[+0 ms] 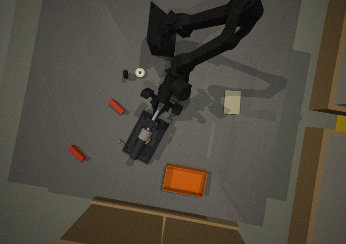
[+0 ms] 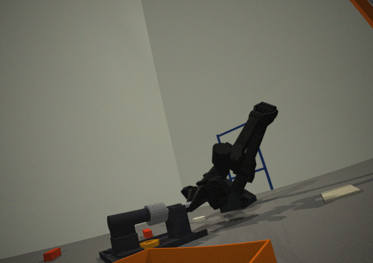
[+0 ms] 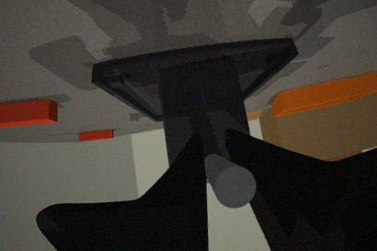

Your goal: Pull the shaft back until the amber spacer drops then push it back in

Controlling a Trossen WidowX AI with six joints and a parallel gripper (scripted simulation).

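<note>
the claw (image 1: 156, 115) (image 2: 188, 206) (image 3: 211, 139) is closed down to a narrow gap, its two dark fingers gripping the pale grey shaft (image 1: 155, 115) (image 2: 187, 204) (image 3: 235, 187) near its outer end. in the wrist view the round end of the shaft shows between the fingers. from there the shaft runs to the upright dark support (image 1: 153, 124) (image 2: 178, 221) (image 3: 202, 87), and a short bit of it shows on the other side. next in line is a row of grey spacers (image 1: 145, 134) (image 2: 156, 213), packed together around the shaft's line and up against the big housing block (image 1: 137, 149) (image 2: 127, 219). how deep the shaft reaches inside the housing is hidden.

the amber spacer (image 1: 147, 142) (image 2: 149, 243) is off the shaft, lying flat low down at the dark base plate (image 1: 159, 149) (image 2: 198, 233) (image 3: 193, 51), beside the housing; the grey spacers partly cover it from above.

farther out, an orange bin (image 1: 184, 193) (image 2: 208, 248) (image 3: 326, 92) sits near the base plate. on the opposite side are a small grey fitting (image 1: 121, 142) (image 3: 133, 117), just beside the plate, and two screwdrivers with red handles, one nearer (image 1: 116, 106) (image 2: 147, 233) (image 3: 28, 112) and one farther (image 1: 77, 153) (image 2: 52, 255) (image 3: 96, 134) from the arm. a white ring (image 1: 136, 72) (image 2: 195, 219) lies flat near a black ring (image 1: 125, 74) standing on edge. a cream slab (image 1: 232, 102) (image 2: 340, 193) lies well apart from them.
</note>
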